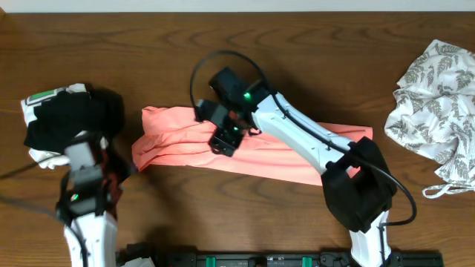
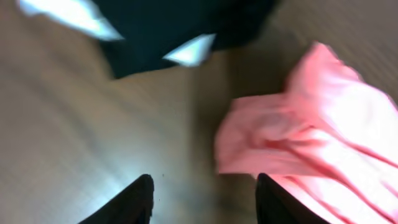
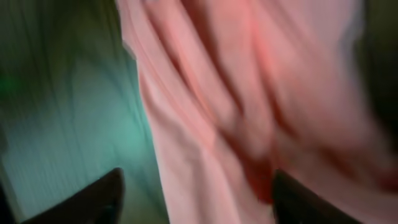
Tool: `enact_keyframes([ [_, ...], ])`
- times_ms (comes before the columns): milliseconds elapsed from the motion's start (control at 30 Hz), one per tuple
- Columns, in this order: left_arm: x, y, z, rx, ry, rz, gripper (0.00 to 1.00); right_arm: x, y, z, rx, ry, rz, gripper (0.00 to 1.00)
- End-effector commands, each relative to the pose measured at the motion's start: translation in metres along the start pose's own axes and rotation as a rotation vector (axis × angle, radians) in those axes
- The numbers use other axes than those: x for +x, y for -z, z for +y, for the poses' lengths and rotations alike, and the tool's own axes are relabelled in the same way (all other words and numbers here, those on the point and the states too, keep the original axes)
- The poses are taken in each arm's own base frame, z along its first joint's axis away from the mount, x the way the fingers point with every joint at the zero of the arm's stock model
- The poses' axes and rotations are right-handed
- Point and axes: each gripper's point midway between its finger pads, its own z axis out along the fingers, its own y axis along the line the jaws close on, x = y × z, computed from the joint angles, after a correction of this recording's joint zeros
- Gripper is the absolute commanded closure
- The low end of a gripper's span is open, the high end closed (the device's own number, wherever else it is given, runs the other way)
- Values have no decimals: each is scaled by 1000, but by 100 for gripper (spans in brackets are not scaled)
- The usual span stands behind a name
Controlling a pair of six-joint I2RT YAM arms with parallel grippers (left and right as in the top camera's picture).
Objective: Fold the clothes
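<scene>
Overhead view: I saw the salmon-pink T-shirt [image 1: 174,144] lying in a long bunched strip under my right gripper [image 1: 225,139], jaws wide, nothing held. My left gripper [image 2: 204,190] was parted over the table [image 2: 81,130], shirt edge just right, black-and-white bundle [image 2: 168,25] ahead.

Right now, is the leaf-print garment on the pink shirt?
No, the leaf-print garment lies far right, apart from the pink shirt.

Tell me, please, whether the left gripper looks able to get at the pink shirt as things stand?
Probably yes: the left gripper is open right beside the shirt, nothing lies between them, and the black bundle sits farther off.
</scene>
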Motion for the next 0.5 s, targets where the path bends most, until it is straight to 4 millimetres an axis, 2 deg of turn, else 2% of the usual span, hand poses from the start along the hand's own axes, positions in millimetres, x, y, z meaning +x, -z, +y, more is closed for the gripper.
enact_keyframes([
  [0,-6,11,23,-8,128,-24,44,-35,24,-1,67,65,-93,7],
  [67,-8,13,36,-23,189,-27,44,-51,29,3,70,133,-143,1],
  [133,-10,12,45,-49,218,-33,44,-66,30,15,62,229,-184,1],
  [233,-10,4,46,-59,231,-13,40,-76,26,26,73,307,-199,1],
  [300,-5,-4,46,-72,230,33,39,-82,17,30,95,364,-206,1],
  [467,11,-21,50,-108,229,142,39,-95,-13,23,140,407,-221,1],
])
